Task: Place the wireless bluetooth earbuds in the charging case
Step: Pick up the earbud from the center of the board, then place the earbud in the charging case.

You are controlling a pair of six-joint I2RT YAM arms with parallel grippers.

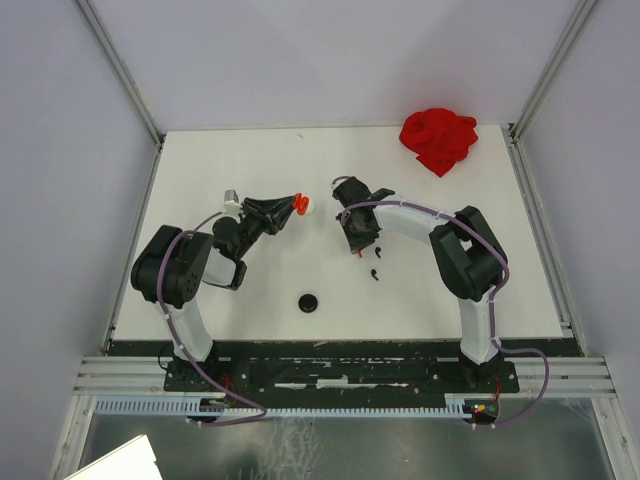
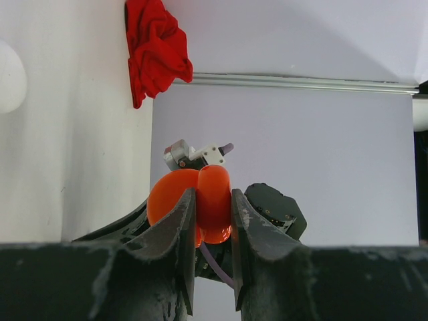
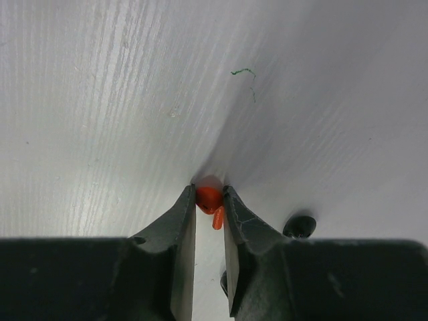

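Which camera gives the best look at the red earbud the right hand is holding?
The right wrist view: the red earbud sits close up, pinched in the right hand. In the top external view I can make out only a small red bit of it at that hand. The left wrist view shows the left hand gripping a red case, not this earbud.

Bright, even overhead light, soft shadows, slight close-range blur
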